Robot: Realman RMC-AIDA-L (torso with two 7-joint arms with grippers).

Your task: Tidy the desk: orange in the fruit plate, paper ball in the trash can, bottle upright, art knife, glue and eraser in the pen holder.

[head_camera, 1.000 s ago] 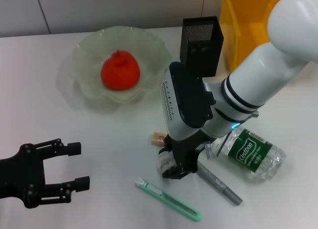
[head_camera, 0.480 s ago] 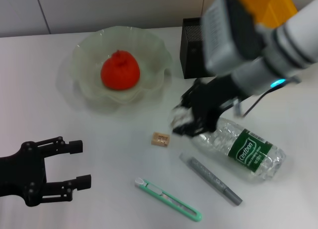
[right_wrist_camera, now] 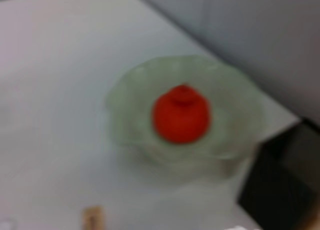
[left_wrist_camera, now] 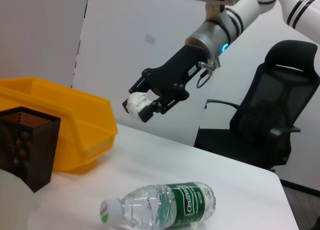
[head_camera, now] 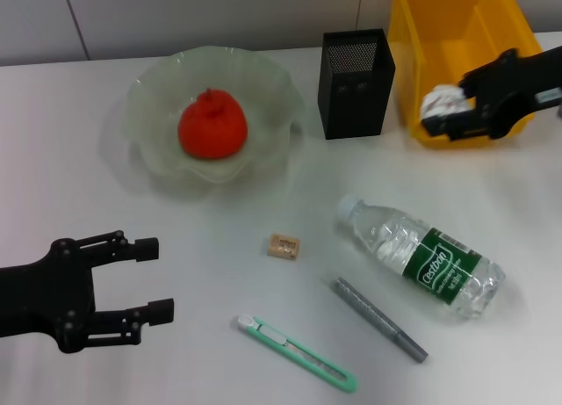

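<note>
With the round orange [head_camera: 212, 126] already in the frilled glass plate [head_camera: 154, 163], my right gripper [head_camera: 450, 113] clamped the crumpled white paper ball [head_camera: 439, 101] above the yellow plastic bin [head_camera: 439, 27], my left gripper [head_camera: 149, 282] hung spread open, and the clear bottle [head_camera: 421, 257] lay sideways.

Right gripper [head_camera: 450, 115] is no longer low over the desk between eraser [head_camera: 284, 246] and glue stick [head_camera: 380, 319] — it's now up at the near rim of the yellow trash bin [head_camera: 413, 62], fingers clamped on the paper ball [head_camera: 439, 103]. Paper ball is off the desk, held in the air over the bin's front edge. Bottle [head_camera: 421, 256] — earlier half hidden by the right arm — now shows fully, lying on its side. Left gripper [head_camera: 132, 291] sits slightly further in toward the art knife [head_camera: 297, 353], jaws apart.
</note>
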